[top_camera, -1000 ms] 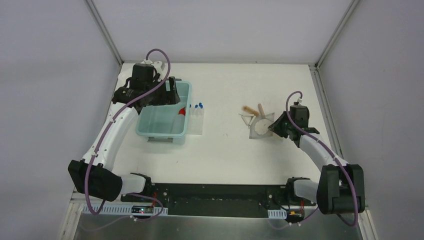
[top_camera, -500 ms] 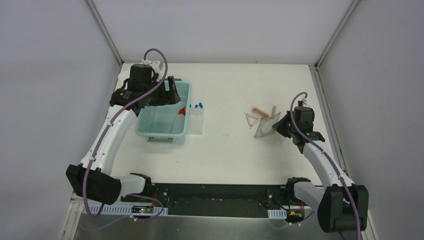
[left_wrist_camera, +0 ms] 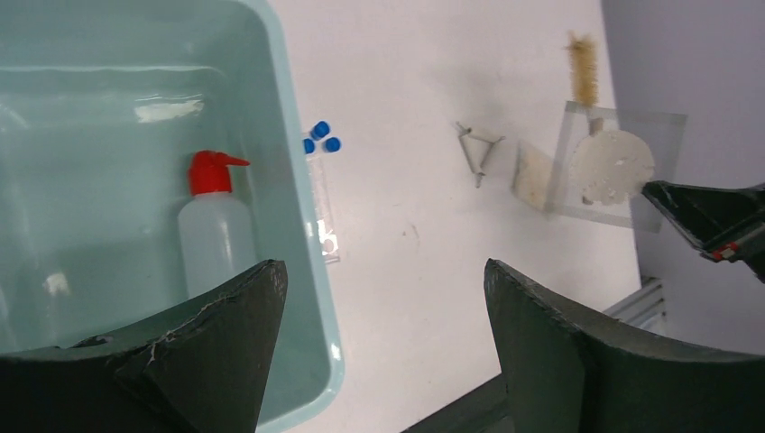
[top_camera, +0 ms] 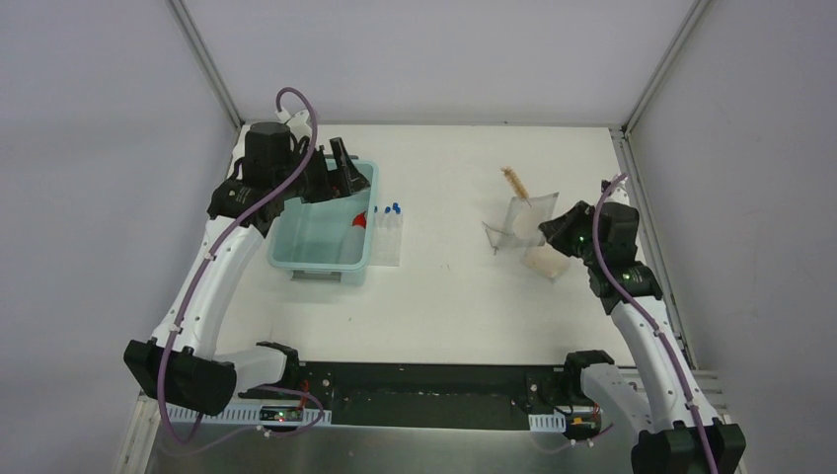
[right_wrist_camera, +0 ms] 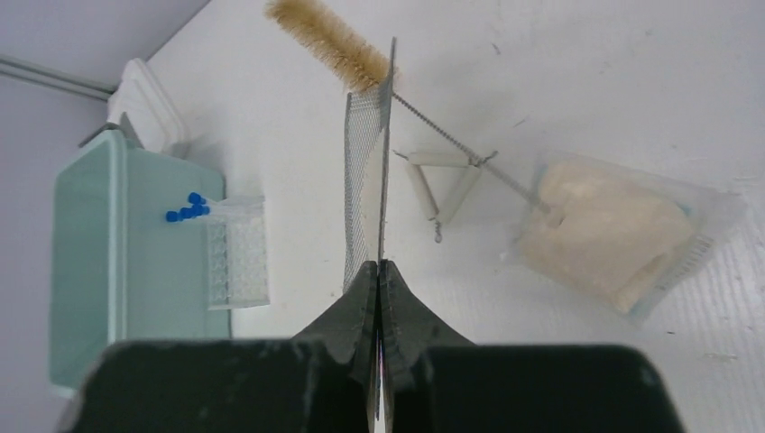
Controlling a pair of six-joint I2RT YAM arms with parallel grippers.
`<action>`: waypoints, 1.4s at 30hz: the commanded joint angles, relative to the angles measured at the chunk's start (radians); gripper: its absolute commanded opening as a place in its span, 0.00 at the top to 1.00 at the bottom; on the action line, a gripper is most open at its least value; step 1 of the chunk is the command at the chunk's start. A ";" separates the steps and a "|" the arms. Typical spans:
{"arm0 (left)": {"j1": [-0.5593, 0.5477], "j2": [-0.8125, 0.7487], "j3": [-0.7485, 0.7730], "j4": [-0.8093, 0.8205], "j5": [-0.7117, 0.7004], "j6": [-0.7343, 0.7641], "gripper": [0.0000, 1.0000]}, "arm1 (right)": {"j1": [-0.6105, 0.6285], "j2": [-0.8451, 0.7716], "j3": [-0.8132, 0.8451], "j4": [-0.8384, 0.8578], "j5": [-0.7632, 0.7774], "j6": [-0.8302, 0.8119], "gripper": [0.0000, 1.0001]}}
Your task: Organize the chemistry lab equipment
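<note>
White table (top_camera: 444, 296), grey walls on 3 sides. Biggest item is the pale teal bin (top_camera: 316, 263), left-centre, w/ a white lid (right_wrist_camera: 149, 99) lying just beyond its far end. The left gripper (left_wrist_camera: 383, 271) hangs over the bin's far end, jaws spread wide, nothing btw them. The white squeeze bottle (left_wrist_camera: 216, 239) lies on the bin floor, red spout toward the bin's right wall.

On the right side of the table, the right gripper (right_wrist_camera: 379, 266) is pinched tight on one edge of a wire gauze square (left_wrist_camera: 613, 167) w/ a white round patch at its ctr. The gauze is held tilted, its face turned up. Can't tell if its lower edge touches the table.

The clear tube rack (right_wrist_camera: 239, 257) stands just beside the bin's right wall. A clear bag (right_wrist_camera: 613, 234) of pale material lies flat near the gauze, on the side away from the rack. A brush (right_wrist_camera: 325, 41) w/ tan bristles and a twisted-wire stem lies on the table, bristles at the far side, stem running behind the gauze toward the bag. A small triangle (right_wrist_camera: 442, 185) of pale rods on wire sits left of gauze and bag, by the stem. Smallest are the blue-capped tubes (right_wrist_camera: 185, 210), 4 caps showing, at the rack's far end.
</note>
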 commanded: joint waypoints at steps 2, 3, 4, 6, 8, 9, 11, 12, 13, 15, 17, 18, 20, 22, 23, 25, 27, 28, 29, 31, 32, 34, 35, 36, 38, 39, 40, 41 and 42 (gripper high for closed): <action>0.004 -0.044 -0.030 0.151 0.142 -0.119 0.18 | 0.031 -0.037 0.050 0.092 -0.097 0.102 1.00; 0.002 -0.046 -0.045 0.183 0.167 -0.142 0.18 | 0.036 -0.040 0.045 0.116 -0.112 0.124 1.00; -0.003 -0.047 -0.060 0.216 0.192 -0.168 0.18 | 0.041 -0.043 0.041 0.141 -0.124 0.145 1.00; -0.022 -0.045 -0.093 0.284 0.217 -0.213 0.18 | 0.056 -0.048 0.029 0.188 -0.136 0.188 1.00; -0.054 -0.036 -0.118 0.341 0.226 -0.252 0.17 | 0.075 -0.051 0.019 0.231 -0.135 0.210 1.00; -0.074 -0.027 -0.127 0.369 0.228 -0.268 0.17 | 0.087 -0.050 0.017 0.249 -0.131 0.219 1.00; -0.122 -0.006 -0.141 0.420 0.227 -0.298 0.17 | 0.114 -0.049 0.013 0.284 -0.119 0.233 1.00; -0.147 0.009 -0.147 0.451 0.230 -0.315 0.17 | 0.129 -0.049 0.011 0.305 -0.112 0.240 1.00; -0.170 0.025 -0.154 0.488 0.234 -0.332 0.17 | 0.143 -0.048 0.009 0.322 -0.105 0.249 1.00; -0.207 0.059 -0.162 0.549 0.253 -0.373 0.17 | 0.172 -0.047 0.006 0.359 -0.095 0.264 1.00; -0.231 0.090 -0.169 0.641 0.268 -0.412 0.18 | 0.197 -0.046 0.005 0.391 -0.080 0.275 1.00; -0.238 0.103 -0.171 0.664 0.275 -0.424 0.17 | 0.210 -0.046 0.005 0.400 -0.073 0.280 1.00; -0.244 0.121 -0.172 0.686 0.274 -0.436 0.17 | 0.228 -0.045 0.006 0.418 -0.065 0.291 1.00; -0.243 0.127 -0.174 0.693 0.270 -0.431 0.17 | 0.242 -0.051 0.006 0.430 -0.060 0.304 1.00; -0.243 0.125 -0.175 0.692 0.266 -0.428 0.17 | 0.247 -0.057 0.004 0.434 -0.055 0.308 1.00; -0.243 0.121 -0.174 0.683 0.256 -0.412 0.17 | 0.254 -0.075 0.000 0.438 -0.038 0.314 1.00; -0.243 0.115 -0.172 0.677 0.252 -0.402 0.17 | 0.257 -0.097 -0.004 0.439 -0.024 0.316 1.00; -0.243 0.113 -0.173 0.680 0.252 -0.402 0.17 | 0.257 -0.108 -0.006 0.443 -0.019 0.320 1.00; -0.243 0.113 -0.174 0.687 0.257 -0.406 0.17 | 0.257 -0.117 -0.009 0.452 -0.019 0.326 1.00; -0.243 0.111 -0.177 0.711 0.269 -0.418 0.17 | 0.258 -0.134 -0.014 0.474 -0.023 0.342 1.00; -0.243 0.111 -0.178 0.724 0.277 -0.424 0.17 | 0.258 -0.140 -0.016 0.486 -0.030 0.349 1.00; -0.244 0.114 -0.178 0.754 0.301 -0.436 0.16 | 0.257 -0.147 -0.017 0.509 -0.045 0.367 1.00; -0.245 0.118 -0.178 0.773 0.315 -0.445 0.16 | 0.257 -0.148 -0.018 0.524 -0.051 0.376 1.00; -0.245 0.121 -0.178 0.793 0.328 -0.457 0.16 | 0.258 -0.150 -0.021 0.543 -0.059 0.386 1.00; -0.248 0.130 -0.181 0.849 0.356 -0.486 0.16 | 0.260 -0.146 -0.022 0.575 -0.077 0.403 1.00; -0.250 0.136 -0.181 0.880 0.370 -0.503 0.16 | 0.260 -0.141 -0.019 0.583 -0.082 0.407 1.00; -0.255 0.141 -0.181 0.907 0.379 -0.518 0.16 | 0.262 -0.136 -0.016 0.584 -0.085 0.406 1.00; -0.260 0.144 -0.179 0.930 0.388 -0.527 0.16 | 0.263 -0.130 -0.014 0.585 -0.085 0.405 1.00; -0.267 0.148 -0.174 0.947 0.392 -0.531 0.16 | 0.265 -0.123 -0.016 0.585 -0.084 0.405 1.00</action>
